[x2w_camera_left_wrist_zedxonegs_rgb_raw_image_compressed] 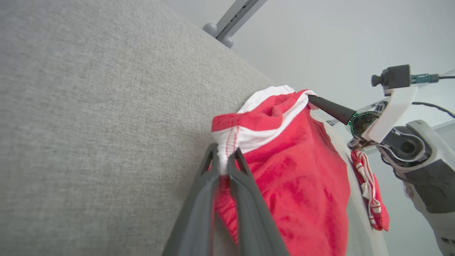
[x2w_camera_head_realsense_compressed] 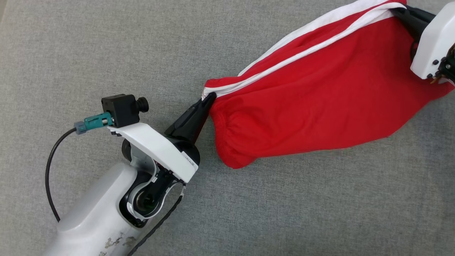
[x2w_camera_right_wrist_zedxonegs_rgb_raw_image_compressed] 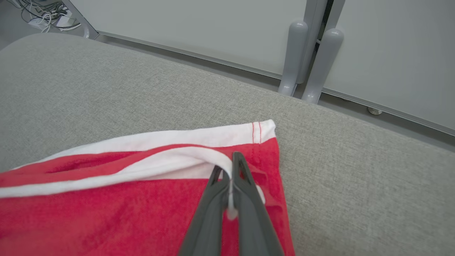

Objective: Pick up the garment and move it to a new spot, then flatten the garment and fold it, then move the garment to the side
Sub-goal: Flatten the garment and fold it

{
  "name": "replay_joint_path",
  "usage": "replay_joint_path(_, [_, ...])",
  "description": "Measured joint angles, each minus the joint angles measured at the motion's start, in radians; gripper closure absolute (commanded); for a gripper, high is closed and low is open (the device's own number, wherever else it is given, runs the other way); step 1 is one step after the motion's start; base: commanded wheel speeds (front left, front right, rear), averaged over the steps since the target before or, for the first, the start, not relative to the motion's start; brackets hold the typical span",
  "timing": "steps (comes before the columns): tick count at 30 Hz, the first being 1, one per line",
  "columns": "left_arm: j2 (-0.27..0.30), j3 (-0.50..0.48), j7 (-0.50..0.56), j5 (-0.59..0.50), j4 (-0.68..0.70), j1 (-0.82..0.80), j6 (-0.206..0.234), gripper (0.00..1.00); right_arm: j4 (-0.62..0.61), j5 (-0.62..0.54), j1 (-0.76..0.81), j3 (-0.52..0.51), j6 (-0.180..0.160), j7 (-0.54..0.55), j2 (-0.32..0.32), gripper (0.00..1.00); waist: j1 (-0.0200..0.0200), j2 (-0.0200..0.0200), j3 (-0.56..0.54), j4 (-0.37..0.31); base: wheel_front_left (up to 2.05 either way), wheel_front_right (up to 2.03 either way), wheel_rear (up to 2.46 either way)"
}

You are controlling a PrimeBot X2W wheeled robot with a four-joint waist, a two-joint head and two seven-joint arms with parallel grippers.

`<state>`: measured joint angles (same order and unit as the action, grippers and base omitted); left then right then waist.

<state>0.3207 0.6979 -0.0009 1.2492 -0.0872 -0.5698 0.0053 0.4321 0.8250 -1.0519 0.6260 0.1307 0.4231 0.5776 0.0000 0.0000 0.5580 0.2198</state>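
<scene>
Hanging between two pincers, garment is held stretched over grey surface. Left pincer is clamped on one white-band corner, right pincer on other. Pick-up looks done. Left to do: garment to be laid down, flattened, folded, moved aside.

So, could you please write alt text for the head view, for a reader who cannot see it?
A red garment with white trim is stretched between the robot's two pincers over a grey fabric surface. The left pincer, left of centre, is shut on one trimmed corner, and the right pincer, at the top right, grips the opposite end.
</scene>
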Motion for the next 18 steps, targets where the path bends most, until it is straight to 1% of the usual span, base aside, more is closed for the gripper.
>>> replay_joint_path(5, [-0.004, -0.005, -0.012, -0.009, -0.016, -0.014, 0.002, 1.00, 0.037, -0.001, -0.023, 0.029, 0.000, -0.047, -0.001, 1.00, 0.0000, 0.0000, 0.006, 0.007, 0.00, 0.00, 0.00])
replay_joint_path(6, [-0.008, -0.008, -0.015, -0.008, -0.020, -0.015, 0.006, 0.90, 0.044, -0.009, -0.028, 0.032, 0.000, -0.065, -0.002, 0.96, 0.0000, 0.0000, 0.007, 0.008, 0.00, 0.00, 0.00])
replay_joint_path(7, [-0.012, -0.009, -0.021, -0.009, -0.023, -0.015, 0.011, 0.71, 0.052, -0.020, -0.034, 0.036, 0.000, -0.086, -0.002, 0.79, 0.0000, 0.0000, 0.008, 0.009, 0.00, 0.00, 0.00])
replay_joint_path(8, [-0.012, -0.005, -0.020, -0.018, -0.027, -0.019, 0.013, 0.62, 0.064, -0.026, -0.041, 0.040, 0.000, -0.104, -0.005, 0.57, 0.0000, 0.0000, 0.008, 0.010, 0.00, 0.00, 0.00])
replay_joint_path(9, [-0.013, -0.002, -0.020, -0.022, -0.030, -0.021, 0.013, 0.38, 0.071, -0.028, -0.043, 0.046, 0.000, -0.119, -0.009, 0.00, 0.0000, 0.0000, 0.007, 0.010, 0.00, 0.00, 0.00])
replay_joint_path(10, [-0.014, -0.002, -0.022, -0.024, -0.034, -0.021, 0.013, 0.02, 0.077, -0.029, -0.043, 0.054, 0.000, -0.128, -0.015, 0.00, 0.0000, 0.0000, 0.007, 0.010, 0.00, 0.00, 0.00])
replay_joint_path(11, [-0.015, -0.002, -0.027, -0.026, -0.036, -0.021, 0.015, 0.00, 0.083, -0.031, -0.045, 0.059, 0.000, -0.140, -0.022, 0.00, 0.0000, 0.0000, 0.007, 0.009, 0.00, 0.00, 0.00])
replay_joint_path(14, [-0.011, 0.001, -0.055, -0.062, -0.044, -0.020, 0.036, 0.00, 0.092, -0.028, -0.046, 0.069, 0.000, -0.173, -0.032, 0.00, 0.0000, 0.0000, 0.001, 0.005, 0.00, 0.00, 0.00])
replay_joint_path(16, [0.007, 0.004, -0.085, -0.103, -0.047, -0.016, 0.062, 0.00, 0.087, -0.031, -0.047, 0.079, 0.000, -0.196, -0.029, 0.00, 0.0000, 0.0000, -0.007, 0.000, 0.00, 0.00, 0.00])
replay_joint_path(18, [0.031, 0.001, -0.130, -0.152, -0.042, -0.004, 0.097, 0.00, 0.076, -0.032, -0.047, 0.092, 0.000, -0.198, -0.019, 0.00, 0.0000, 0.0000, -0.018, -0.008, 0.00, 0.00, 0.00])
